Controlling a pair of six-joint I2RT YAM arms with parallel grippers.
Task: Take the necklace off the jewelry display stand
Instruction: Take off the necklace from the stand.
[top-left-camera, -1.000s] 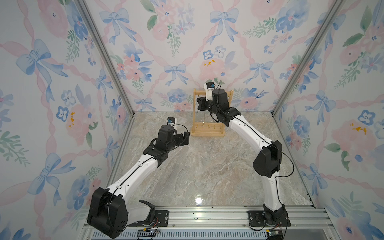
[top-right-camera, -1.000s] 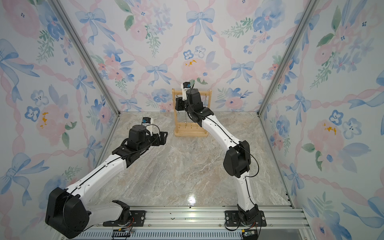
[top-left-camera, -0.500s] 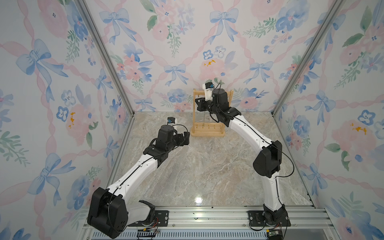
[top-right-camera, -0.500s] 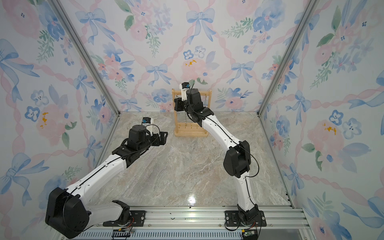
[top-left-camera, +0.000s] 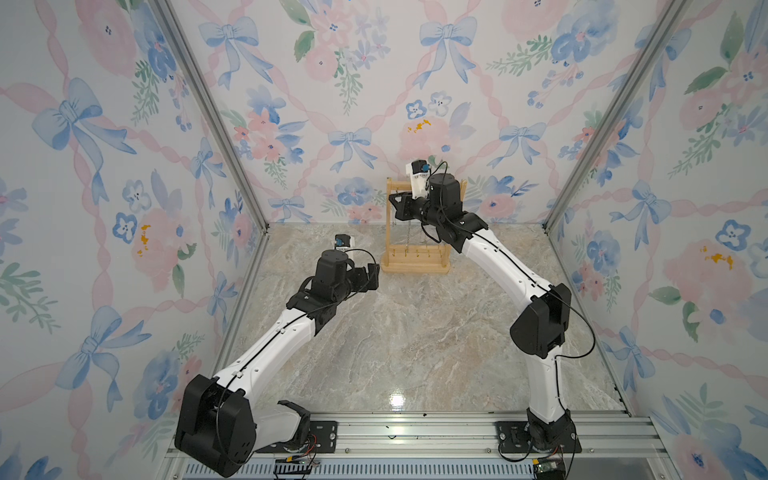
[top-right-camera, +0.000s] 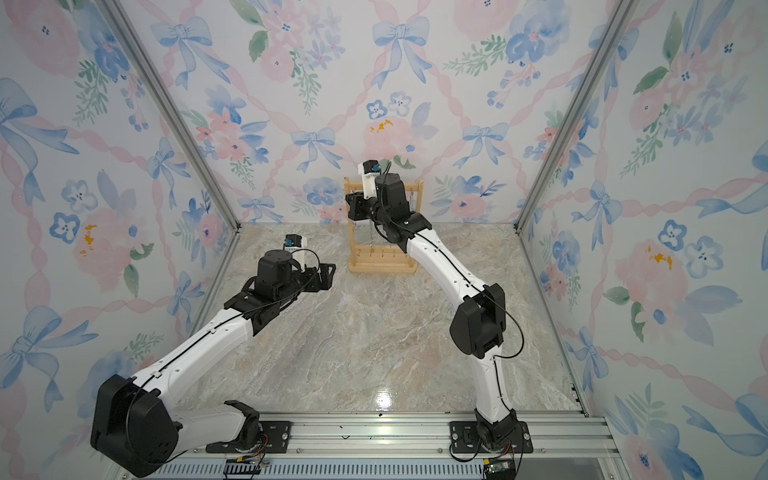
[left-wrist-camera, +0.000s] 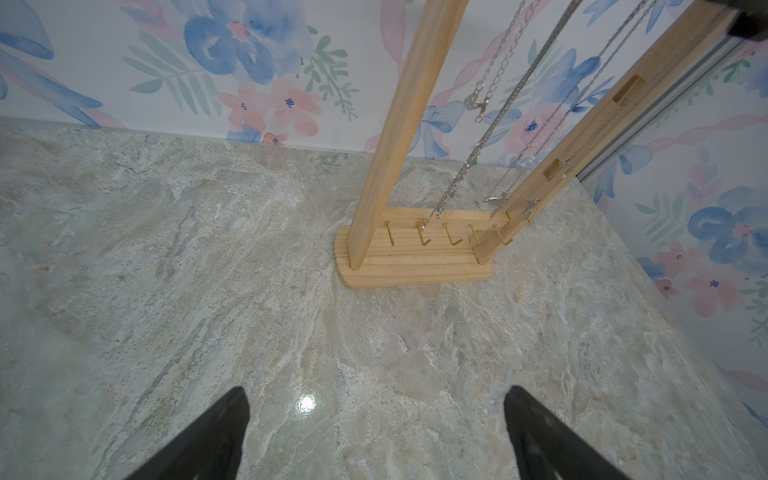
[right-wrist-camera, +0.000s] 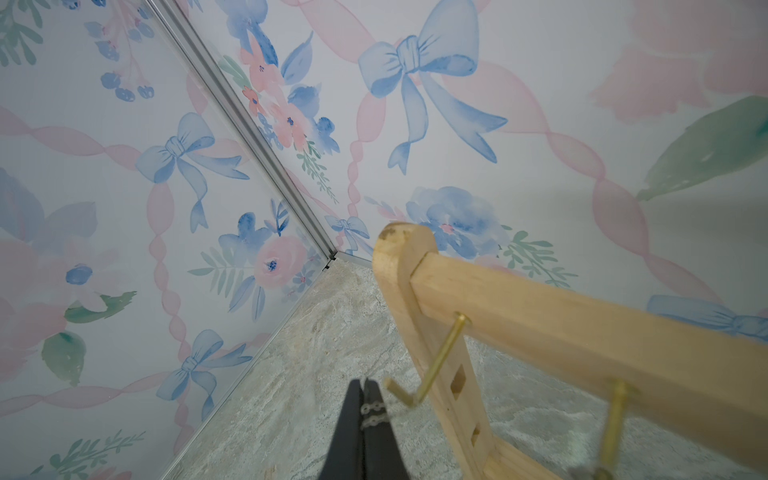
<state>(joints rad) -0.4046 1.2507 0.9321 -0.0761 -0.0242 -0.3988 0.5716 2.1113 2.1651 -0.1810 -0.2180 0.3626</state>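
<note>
Fingers (left-wrist-camera: 216, 432) of the left gripper (top-left-camera: 372, 275) stand spread wide apart with nothing between them, and only the bare marble tabletop (top-left-camera: 415, 353) lies below. We find this gripper hovering over the far left part of the tabletop, near the left end of the jewelry display stand (top-left-camera: 415, 262) but apart from it. Its wrist camera looks at the stand's flat base, where the low rail carries a row of small brass hooks (left-wrist-camera: 451, 237), and several thin silver chains (left-wrist-camera: 503, 79) hang between the two uprights. We place the stand (top-right-camera: 382, 266) at the far edge of the tabletop, about the middle of that edge, upright and close before the back wall; both top views show it there. Further right, the right arm reaches to the stand's top bar (right-wrist-camera: 561, 328). There the right gripper (right-wrist-camera: 365, 384) sits by the bar's left end, its fingers pressed together on the necklace (right-wrist-camera: 374, 409): we see two strands of fine chain crossing the black fingertips. One brass hook (right-wrist-camera: 430, 368) on the top bar has its bent tip just beside those fingertips. In a top view the same gripper (top-left-camera: 398, 206) shows at the left upright, high above the base.
</note>
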